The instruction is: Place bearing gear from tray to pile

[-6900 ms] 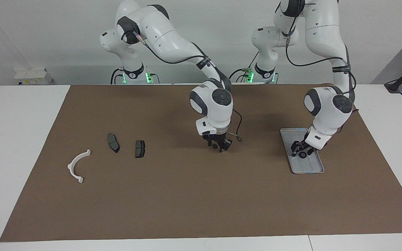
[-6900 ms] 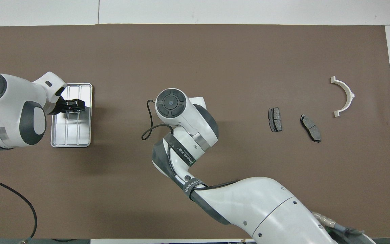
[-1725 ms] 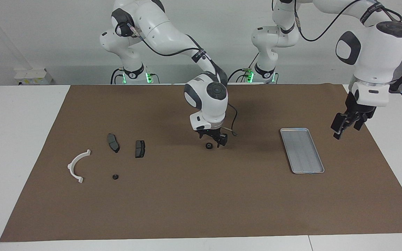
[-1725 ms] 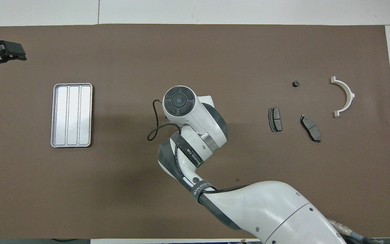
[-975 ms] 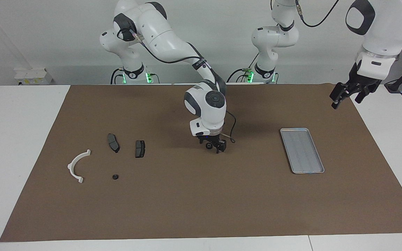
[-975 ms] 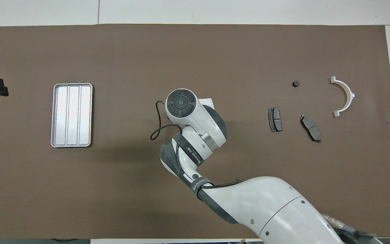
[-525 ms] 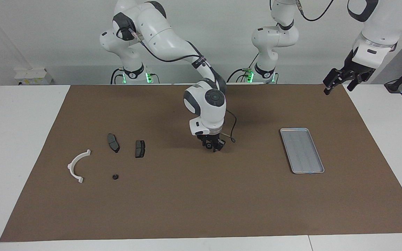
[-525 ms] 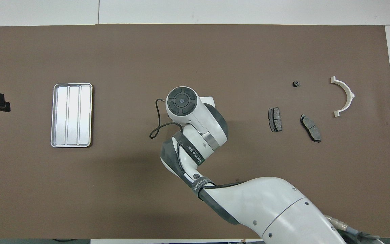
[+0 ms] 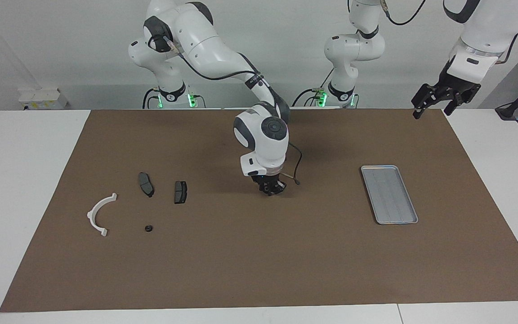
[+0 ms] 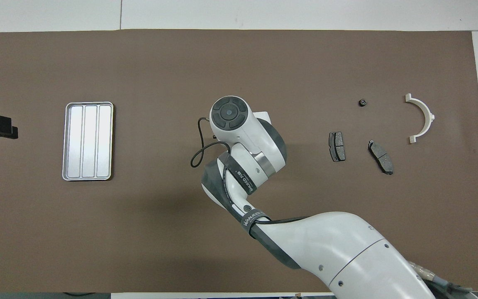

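Mid-mat, my right gripper is low, clamped on a bearing gear. I read "WANJEED" on its arm strap. Pile count: one white bracket, two brake pads, one gear beside them. One tray. Left gripper is raised over the mat's left edge, fingers spread.

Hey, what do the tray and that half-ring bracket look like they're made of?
The flat rectangular silver tray looks like bare metal, probably aluminium: bright sheen, ridged floor. The white half-ring bracket looks like matte moulded plastic: even, dull white, no glints.
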`<state>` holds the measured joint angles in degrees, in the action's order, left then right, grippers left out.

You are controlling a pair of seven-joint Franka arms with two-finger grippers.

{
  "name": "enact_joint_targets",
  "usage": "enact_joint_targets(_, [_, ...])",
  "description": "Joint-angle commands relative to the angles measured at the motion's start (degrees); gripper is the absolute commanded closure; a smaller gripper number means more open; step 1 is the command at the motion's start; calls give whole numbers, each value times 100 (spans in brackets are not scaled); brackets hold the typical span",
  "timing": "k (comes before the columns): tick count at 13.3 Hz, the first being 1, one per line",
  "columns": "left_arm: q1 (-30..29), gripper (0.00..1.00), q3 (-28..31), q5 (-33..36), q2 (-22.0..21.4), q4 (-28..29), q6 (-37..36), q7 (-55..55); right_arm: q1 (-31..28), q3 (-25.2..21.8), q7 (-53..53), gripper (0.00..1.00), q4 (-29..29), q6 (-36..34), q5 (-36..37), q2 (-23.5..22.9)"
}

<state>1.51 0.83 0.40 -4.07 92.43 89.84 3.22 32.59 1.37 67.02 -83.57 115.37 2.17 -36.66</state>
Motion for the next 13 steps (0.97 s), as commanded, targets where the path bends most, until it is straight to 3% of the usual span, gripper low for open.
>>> enact_joint_targets(1, [86,0,111,-66,-85,64,-116,-128,-733,65,-1561,100,718,-970,-15,52])
enact_joint_targets(7, [139,0,93,-84,-305,706,333,-216,-2579,21,-6124,100,641,-1360,135,475])
enact_joint_targets(9, [183,0,93,-84,-279,742,350,-216,-3063,21,-7102,100,361,-932,135,510])
enact_joint_targets(13, [183,0,49,-75,-244,689,315,-216,-3531,30,-7992,100,-281,124,135,519])
